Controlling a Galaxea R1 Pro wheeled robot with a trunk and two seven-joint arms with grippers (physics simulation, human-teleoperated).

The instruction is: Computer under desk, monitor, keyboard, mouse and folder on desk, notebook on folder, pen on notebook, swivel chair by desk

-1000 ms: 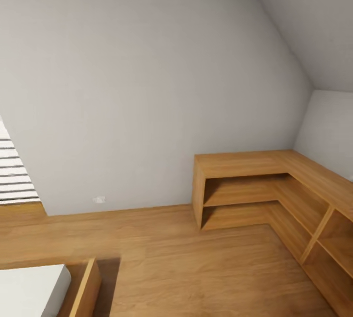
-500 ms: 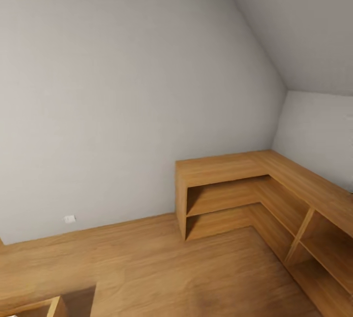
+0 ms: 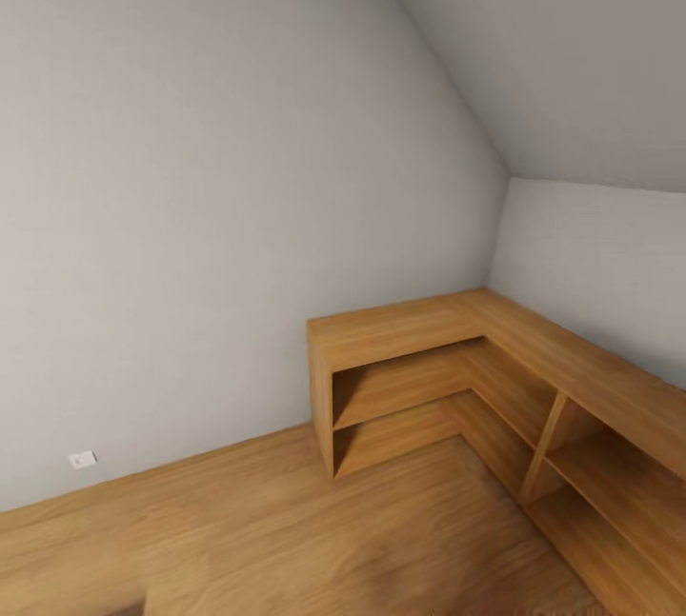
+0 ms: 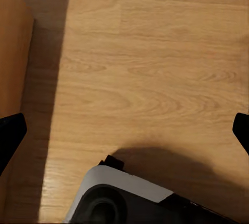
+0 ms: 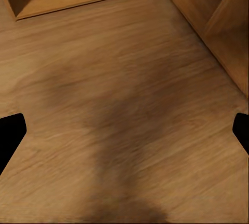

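Both sets of jaws hang spread and empty over the wooden floor [image 3: 286,521]; swinging toward two o'clock risks clipping the oak shelving unit [image 3: 400,387] (close by).

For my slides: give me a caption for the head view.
L-shaped oak shelving unit in a corner under a sloped ceiling, on wood floor; grey wall behind.
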